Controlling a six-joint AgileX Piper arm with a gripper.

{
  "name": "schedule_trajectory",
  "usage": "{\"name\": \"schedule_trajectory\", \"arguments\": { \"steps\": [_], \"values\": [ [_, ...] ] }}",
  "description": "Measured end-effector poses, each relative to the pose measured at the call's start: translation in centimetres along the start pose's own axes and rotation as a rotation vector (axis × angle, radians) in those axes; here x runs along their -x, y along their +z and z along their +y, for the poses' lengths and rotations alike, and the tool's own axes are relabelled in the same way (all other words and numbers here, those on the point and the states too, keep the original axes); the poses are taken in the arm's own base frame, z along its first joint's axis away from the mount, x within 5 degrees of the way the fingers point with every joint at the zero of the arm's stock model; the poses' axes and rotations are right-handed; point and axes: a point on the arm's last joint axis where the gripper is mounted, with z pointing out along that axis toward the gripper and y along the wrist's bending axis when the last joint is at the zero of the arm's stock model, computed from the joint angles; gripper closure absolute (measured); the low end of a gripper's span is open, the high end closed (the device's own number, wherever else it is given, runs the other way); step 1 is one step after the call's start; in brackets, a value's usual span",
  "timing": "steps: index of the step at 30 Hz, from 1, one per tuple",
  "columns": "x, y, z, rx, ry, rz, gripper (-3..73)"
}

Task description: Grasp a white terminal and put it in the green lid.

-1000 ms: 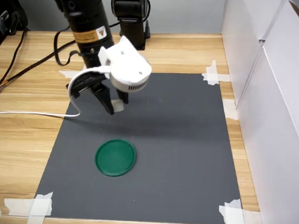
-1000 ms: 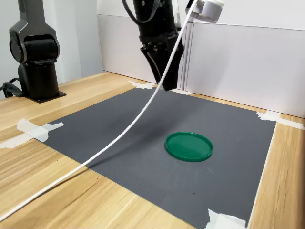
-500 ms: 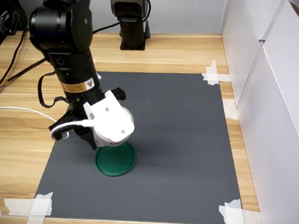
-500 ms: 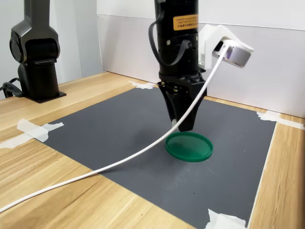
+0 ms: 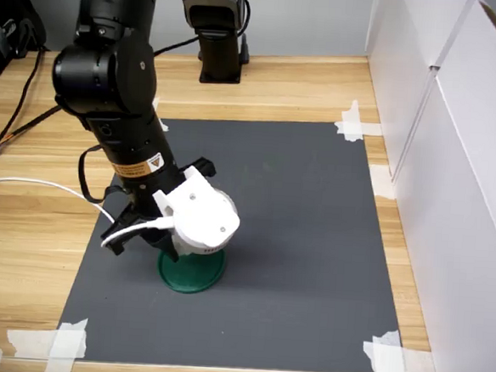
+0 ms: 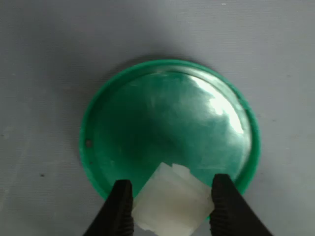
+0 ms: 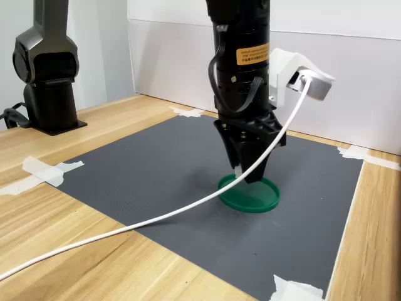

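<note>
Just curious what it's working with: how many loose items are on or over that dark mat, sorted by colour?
Green: 1, the green lid lying on the mat.
White: 1, the white terminal held between the gripper jaws over the lid.
Total: 2.

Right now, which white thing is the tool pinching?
The small blocky white terminal, clamped in the tool over the green lid. The tape strips lie flat at the mat's corners.
</note>
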Motion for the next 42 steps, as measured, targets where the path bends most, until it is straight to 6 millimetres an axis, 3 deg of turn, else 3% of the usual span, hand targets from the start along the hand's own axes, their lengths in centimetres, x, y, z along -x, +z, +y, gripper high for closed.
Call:
{"name": "schedule_trajectory", "arguments": {
  "steps": [8,11,14,19,26,28,35,42],
  "values": [
    [0.0,0.0,0.0,0.002,0.002,0.0,8.0],
    [0.2,-1.1,0.1,-0.017,0.012,-0.021,6.3],
    [0.7,-3.4,0.5,-0.05,0.052,-0.088,7.5],
    [1.6,-9.4,1.9,-0.137,0.094,-0.256,19.6],
    [1.3,-16.6,5.5,-0.24,0.129,-0.479,59.7],
    [0.9,-18.3,6.7,-0.263,0.139,-0.535,66.9],
    [-1.2,-21.7,12.1,-0.233,0.232,-0.708,71.5],
    [-5.0,-22.8,17.0,-0.335,0.393,-0.868,71.4]
  ]
}}
